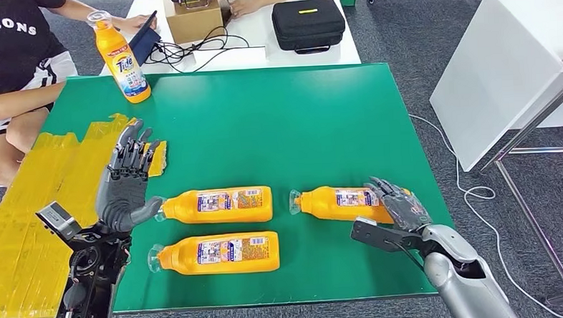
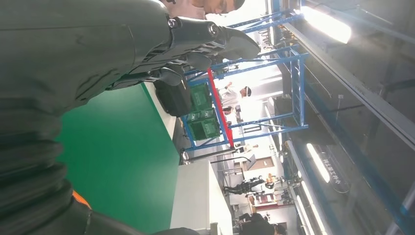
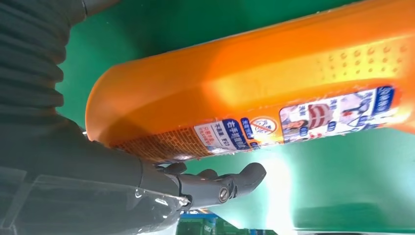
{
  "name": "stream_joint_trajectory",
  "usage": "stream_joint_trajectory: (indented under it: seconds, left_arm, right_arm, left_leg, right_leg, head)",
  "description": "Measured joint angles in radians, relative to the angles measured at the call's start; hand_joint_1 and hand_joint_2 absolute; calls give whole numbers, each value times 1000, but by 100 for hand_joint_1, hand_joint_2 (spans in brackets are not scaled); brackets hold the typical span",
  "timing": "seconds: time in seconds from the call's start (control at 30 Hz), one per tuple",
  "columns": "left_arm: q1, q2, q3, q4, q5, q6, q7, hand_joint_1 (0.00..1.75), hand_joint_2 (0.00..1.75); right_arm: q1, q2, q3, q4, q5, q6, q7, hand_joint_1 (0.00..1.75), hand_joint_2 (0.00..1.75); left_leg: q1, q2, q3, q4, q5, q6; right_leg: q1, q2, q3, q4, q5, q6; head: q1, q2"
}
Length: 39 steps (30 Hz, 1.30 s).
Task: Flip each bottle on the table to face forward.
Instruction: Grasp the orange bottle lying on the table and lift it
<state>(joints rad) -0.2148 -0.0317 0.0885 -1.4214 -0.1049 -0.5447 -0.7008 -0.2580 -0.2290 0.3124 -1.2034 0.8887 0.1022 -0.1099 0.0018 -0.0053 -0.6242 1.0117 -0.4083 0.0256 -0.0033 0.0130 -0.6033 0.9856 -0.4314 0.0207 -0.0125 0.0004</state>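
Four orange bottles sit on the green surface (image 1: 262, 117). One standing bottle (image 1: 121, 57) is upright at the far left corner, its label facing the robot. Three lie on their sides with caps pointing left: the upper lying bottle (image 1: 220, 205) and the lower lying bottle (image 1: 218, 253) are stacked one behind the other near the middle, and the right lying bottle (image 1: 341, 202) is just beside the right hand (image 1: 403, 207).

In the head view the right hand rests over the base end of that bottle, its fingers (image 1: 387, 191) draped on the orange body; whether they actually clamp it I cannot tell from there. The right wrist view brings the bottle close (its back label with small print runs along the side), showing the bottle's rounded base end against the palm and one dark finger extended along the underside, with green showing beyond it. A firm grasp is not clear.

The left hand (image 1: 125, 184) is raised above the surface near the yellow tape patch (image 1: 44, 205), fingers spread wide and holding nothing. The left wrist view looks past those extended fingers (image 2: 215, 41) across the green surface to blue shelving (image 2: 254, 98) with green crates, which the head view barely shows at its top edge.

A seated person (image 1: 16, 63) is at the far left, beside a white table (image 1: 259, 38) carrying a black case (image 1: 307, 23) and a cardboard box (image 1: 195, 18).
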Motion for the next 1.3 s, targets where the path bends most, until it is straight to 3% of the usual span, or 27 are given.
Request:
stream_joint_trajectory:
  seconds: [0.53,0.73,0.87,1.07,1.3]
  left_arm:
    - [1,0,0,0,0,0,0,0,175]
    - [0,0,0,11,-5,-1,0,0,175]
    - [0,0,0,18,-13,-2,0,0,175]
    - [-18,-1,0,42,-13,-3,0,0,175]
    - [-62,-2,0,84,-12,-7,20,0,175]
  right_arm:
    - [-13,0,-4,20,13,2,5,0,175]
    - [-93,0,-3,137,48,14,20,0,175]
    - [-164,3,3,251,68,38,11,175,175]
    - [-335,26,70,474,98,103,-48,175,175]
    - [-431,55,116,613,102,110,-50,175,175]
  left_leg:
    - [0,0,0,0,0,0]
    - [0,0,0,0,0,0]
    - [0,1,1,0,0,0]
    - [0,3,6,0,0,0]
    - [0,2,7,0,1,0]
  right_leg:
    - [0,0,0,0,0,0]
    - [0,0,0,0,0,0]
    - [0,0,1,0,0,0]
    - [0,4,5,0,1,0]
    - [1,3,6,0,3,-3]
  head:
    - [0,0]
    - [0,0]
    - [0,0]
    - [0,0]
    - [0,0]
